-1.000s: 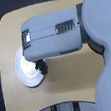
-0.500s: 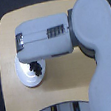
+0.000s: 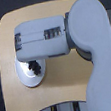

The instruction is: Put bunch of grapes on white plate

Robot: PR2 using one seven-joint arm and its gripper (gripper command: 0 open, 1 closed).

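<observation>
The plate (image 3: 30,79) sits on the table (image 3: 61,91) near its edge at the exterior view's left. The grapes (image 3: 35,68) lie on the plate, under the arm (image 3: 54,36).

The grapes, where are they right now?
In the exterior view, the bunch of grapes sits at the left, over the white plate, just under the gripper.

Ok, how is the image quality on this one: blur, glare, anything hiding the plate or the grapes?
Exterior view: soft and low-resolution throughout, edges smeared. The arm covers the upper part of the white plate, so the gripper cannot be made out. The bunch of grapes reads only as a dark blob over the plate; single grapes cannot be told apart. Mild sheen on the plate, no strong glare on the table.
</observation>
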